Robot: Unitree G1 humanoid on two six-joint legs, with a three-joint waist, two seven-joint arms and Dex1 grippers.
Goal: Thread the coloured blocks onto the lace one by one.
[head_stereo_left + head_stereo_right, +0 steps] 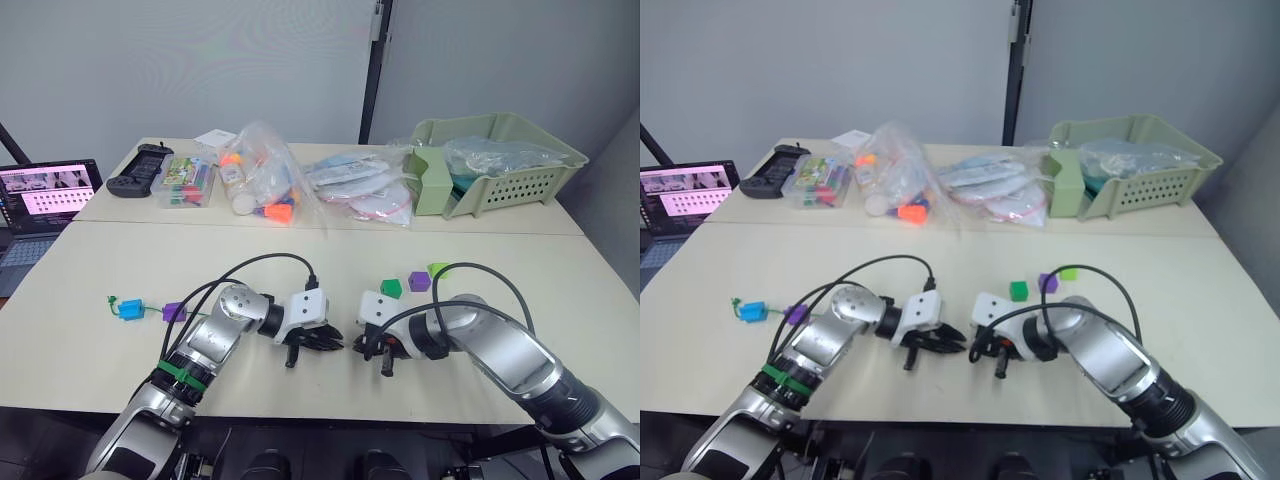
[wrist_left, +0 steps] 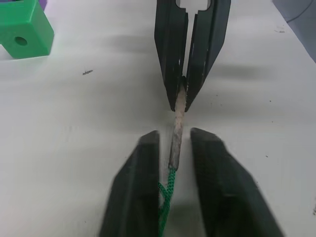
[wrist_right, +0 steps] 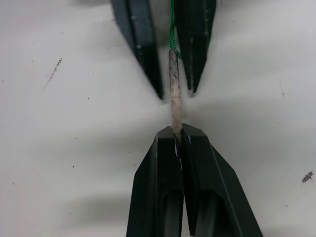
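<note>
The lace's pale tip (image 2: 177,133) is pinched by the closed right gripper (image 3: 177,134); the left gripper (image 2: 174,143) stands open around it. Blue (image 1: 130,308) and purple (image 1: 173,312) blocks are threaded far left of the tip; three blocks (image 1: 412,279) wait behind it.

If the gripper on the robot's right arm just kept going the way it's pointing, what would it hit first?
Most likely the left gripper, which faces it tip to tip. The right gripper is shut on the lace's pale tip, and that tip runs straight between the left one's open fingers.

Claws (image 1: 318,342) tip-to-tip, blocks (image 1: 391,288) beyond — lace (image 1: 150,308) leftward
</note>
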